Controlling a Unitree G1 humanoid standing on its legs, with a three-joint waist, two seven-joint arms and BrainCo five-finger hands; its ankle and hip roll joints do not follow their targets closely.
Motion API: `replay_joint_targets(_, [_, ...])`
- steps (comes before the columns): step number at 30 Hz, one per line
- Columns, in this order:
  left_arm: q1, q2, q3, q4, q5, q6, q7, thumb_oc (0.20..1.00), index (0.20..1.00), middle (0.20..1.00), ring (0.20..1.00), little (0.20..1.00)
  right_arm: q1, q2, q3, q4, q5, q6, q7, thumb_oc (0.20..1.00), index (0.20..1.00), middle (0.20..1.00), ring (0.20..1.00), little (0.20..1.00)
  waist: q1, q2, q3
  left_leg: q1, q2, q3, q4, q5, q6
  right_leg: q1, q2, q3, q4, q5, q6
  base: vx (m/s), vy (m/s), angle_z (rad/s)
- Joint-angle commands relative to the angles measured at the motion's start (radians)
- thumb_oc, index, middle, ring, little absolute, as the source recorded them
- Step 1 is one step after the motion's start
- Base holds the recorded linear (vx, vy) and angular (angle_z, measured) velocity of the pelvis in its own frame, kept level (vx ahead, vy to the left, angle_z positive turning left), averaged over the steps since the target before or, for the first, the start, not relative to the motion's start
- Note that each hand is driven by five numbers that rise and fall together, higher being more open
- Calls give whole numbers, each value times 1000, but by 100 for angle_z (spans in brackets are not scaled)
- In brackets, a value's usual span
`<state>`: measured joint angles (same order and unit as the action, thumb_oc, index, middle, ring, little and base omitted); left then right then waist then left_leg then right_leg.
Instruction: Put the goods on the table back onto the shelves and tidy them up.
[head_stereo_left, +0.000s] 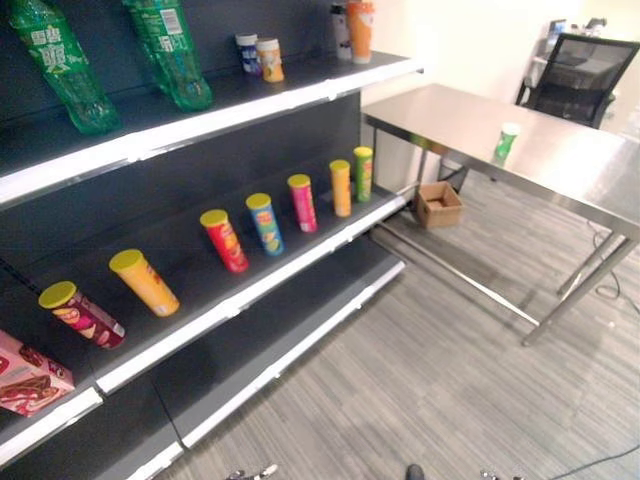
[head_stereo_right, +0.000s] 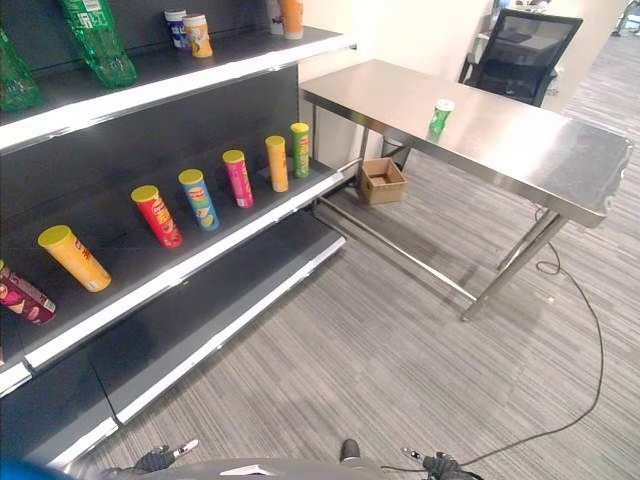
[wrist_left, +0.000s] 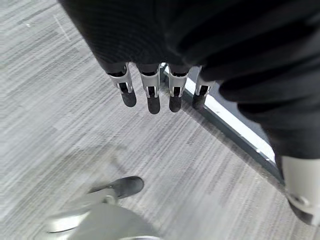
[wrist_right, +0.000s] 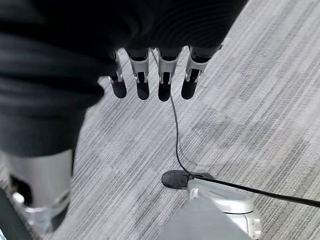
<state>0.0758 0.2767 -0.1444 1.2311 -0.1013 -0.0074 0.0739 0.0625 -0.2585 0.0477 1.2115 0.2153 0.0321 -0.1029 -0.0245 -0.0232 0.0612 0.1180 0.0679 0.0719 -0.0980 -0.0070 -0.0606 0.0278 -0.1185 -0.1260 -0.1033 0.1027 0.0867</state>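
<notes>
Green can (head_stereo_left: 506, 143) upright alone on the steel surface (head_stereo_left: 560, 165), well apart from the shelves (head_stereo_left: 300, 95), left hand (wrist_left: 150, 92) and right hand (wrist_right: 150, 80) hanging over carpet, fingers relaxed, empty.

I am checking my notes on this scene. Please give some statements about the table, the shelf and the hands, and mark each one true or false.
1. One green can stands upright on the steel table. True.
2. The left hand holds a can. False: its fingers hang relaxed, holding nothing.
3. Tube cans stand in a row on the middle shelf. True.
4. The cardboard box sits on the table. False: it is on the floor.
5. The right hand is open. True.
</notes>
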Motion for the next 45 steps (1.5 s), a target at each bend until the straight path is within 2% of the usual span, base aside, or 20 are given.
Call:
replay_joint_targets(1, [-40,-4,18,37,24,-2,4,1000,1000,1000,1000,1000,-55,-44,12,17,7,-10,-2,1000,1000,1000,1000,1000,-3,8,33,-40,-19,97,16,-8,-2,93,15,-60,38,-163,30,0,0,0])
replay_joint_targets(11, [-53,-5,16,4,3,-10,6,1000,1000,1000,1000,1000,-62,-44,13,14,8,-12,-2,1000,1000,1000,1000,1000,3,0,47,-59,-35,99,27,-26,18,60,-1,-52,63,-158,48,1,34,-2])
replay_joint_targets(16, [-68,0,-1,-21,4,-11,0,1000,1000,1000,1000,1000,-77,-40,19,7,-3,-7,3,1000,1000,1000,1000,1000,11,12,69,-66,-53,107,49,-58,55,-31,-27,-36,240,-170,71,8,142,-17])
replay_joint_targets(17, [-67,0,-7,-36,7,-11,-3,1000,1000,1000,1000,1000,-81,-44,20,1,-9,-8,4,1000,1000,1000,1000,1000,7,19,95,-50,-68,109,56,-74,78,-97,-57,-39,383,-132,92,14,193,-20])
replay_joint_targets(19, [-73,3,-12,-47,0,-9,-8,1000,1000,1000,1000,1000,-81,-45,17,-12,1,-13,3,1000,1000,1000,1000,1000,-4,30,120,-40,-77,106,66,-83,97,-170,-68,-25,536,-80,99,51,217,-22])
replay_joint_targets(21, [-69,6,-12,-47,3,-8,-9,1000,1000,1000,1000,1000,-65,-39,13,-23,5,-15,2,1000,1000,1000,1000,1000,-13,41,128,-15,-76,99,62,-95,102,-227,-74,-13,646,-71,89,155,119,-26])
replay_joint_targets(22, [-68,8,-9,-49,1,-9,-9,1000,1000,1000,1000,1000,-57,-37,10,-26,6,-14,1,1000,1000,1000,1000,1000,-16,42,127,0,-77,95,59,-105,100,-250,-88,-15,649,-69,84,234,36,-15])
replay_joint_targets(23, [-71,9,-9,-52,0,-11,-9,1000,1000,1000,1000,1000,-54,-39,6,-26,9,-15,-1,1000,1000,1000,1000,1000,-21,42,126,12,-76,85,55,-115,94,-266,-101,-22,604,-66,78,332,-63,-4])
replay_joint_targets(24, [-81,10,-16,-64,-1,-14,-7,1000,1000,1000,1000,1000,-57,-46,-3,-31,14,-16,-7,1000,1000,1000,1000,1000,-28,38,127,24,-76,66,54,-129,80,-278,-121,-26,477,-49,78,398,-160,-1])
replay_joint_targets(27, [-105,12,-21,-62,2,-17,-7,1000,1000,1000,1000,1000,-61,-51,-17,-44,20,-12,-14,1000,1000,1000,1000,1000,-55,21,138,75,-61,44,51,-165,42,-294,-148,-36,172,25,118,323,-179,13])
replay_joint_targets(31, [-106,10,-18,-65,5,-19,-5,1000,1000,1000,1000,1000,-45,-54,-23,-58,3,-7,-14,1000,1000,1000,1000,1000,-74,12,140,153,-30,38,32,-193,12,-319,-167,-74,57,80,151,373,-193,16])
replay_joint_targets(32, [-103,11,-17,-61,9,-25,-5,1000,1000,1000,1000,1000,-27,-59,-29,-53,-3,-11,-8,1000,1000,1000,1000,1000,-84,-5,122,194,-24,24,19,-216,-1,-306,-158,-60,55,83,154,430,-239,20])
replay_joint_targets(35, [-97,5,-15,-57,7,-25,-5,1000,1000,1000,1000,1000,-14,-67,-23,-37,-12,-10,0,1000,1000,1000,1000,1000,-91,-13,101,215,4,1,30,-229,-12,-285,-135,-48,78,93,143,449,-334,45])
replay_joint_targets(36, [-97,3,-13,-54,0,-26,-5,1000,1000,1000,1000,1000,-14,-74,-21,-28,-12,-11,0,1000,1000,1000,1000,1000,-96,-10,93,210,26,-7,49,-206,-22,-290,-112,-37,98,91,133,229,-253,78])
replay_joint_targets(37, [-97,0,-11,-61,-15,-26,-4,1000,1000,1000,1000,1000,-16,-86,-20,-18,-14,-12,-3,1000,1000,1000,1000,1000,-96,5,86,188,58,-18,90,-151,-44,-288,-81,-38,113,77,119,420,-515,101])
replay_joint_targets(38, [-96,-2,-8,-82,-47,-29,-5,1000,1000,1000,1000,1000,-17,-96,-13,-19,-2,-21,-4,1000,1000,1000,1000,1000,-97,13,71,142,92,-42,166,-59,-62,-263,-39,-52,112,50,86,412,-536,98])
replay_joint_targets(41, [-102,3,-12,-94,-57,-24,-13,1000,1000,1000,1000,1000,-27,-106,-7,-30,28,-31,-12,1000,1000,1000,1000,1000,-95,1,65,38,151,21,391,64,-71,-176,8,-99,70,-18,26,301,-460,40])
replay_joint_targets(42, [-105,5,-10,-96,-62,-22,-11,1000,1000,1000,1000,1000,-31,-108,-3,-29,37,-32,-17,1000,1000,1000,1000,1000,-92,-8,72,-3,172,48,477,85,-60,-137,21,-106,47,-35,7,162,-282,5])
replay_joint_targets(43, [-105,5,-9,-96,-62,-22,-11,1000,1000,1000,1000,1000,-32,-108,-3,-29,37,-32,-17,1000,1000,1000,1000,1000,-93,-6,74,-6,176,46,485,81,-61,-136,24,-108,46,-34,6,315,-365,4])
replay_joint_targets(45, [-105,6,-2,-81,-61,-16,-3,1000,1000,1000,1000,1000,-44,-110,7,-29,38,-29,-21,1000,1000,1000,1000,1000,-79,-4,89,-33,215,97,594,76,-56,-67,65,-101,23,-73,-13,235,-261,-6])
